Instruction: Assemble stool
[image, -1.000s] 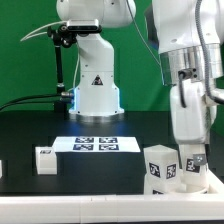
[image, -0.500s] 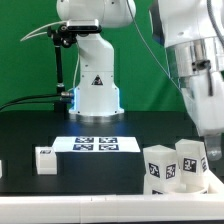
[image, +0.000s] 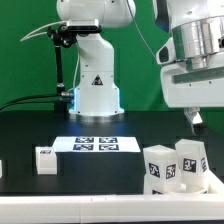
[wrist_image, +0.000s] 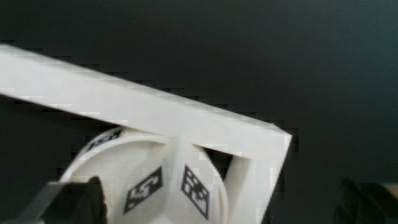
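Two white stool legs (image: 160, 165) (image: 190, 163) with black-and-white tags stand upright at the exterior view's lower right. They stand on what the wrist view shows as the round seat disc (wrist_image: 121, 160), with the tagged legs (wrist_image: 192, 188) on it. A third leg (image: 44, 159) lies apart at the exterior view's left. My gripper (image: 194, 121) hangs above the right-hand upright leg, clear of it. Its fingers (wrist_image: 75, 196) stand wide apart, open and empty.
The marker board (image: 95, 145) lies on the black table in front of the white robot base (image: 96, 92). A white border rail corner (wrist_image: 169, 108) frames the seat. Another small white part (image: 2, 168) shows at the exterior view's left edge.
My gripper was down at the right-hand upright leg. It has risen straight up, leaving that leg standing on the seat.
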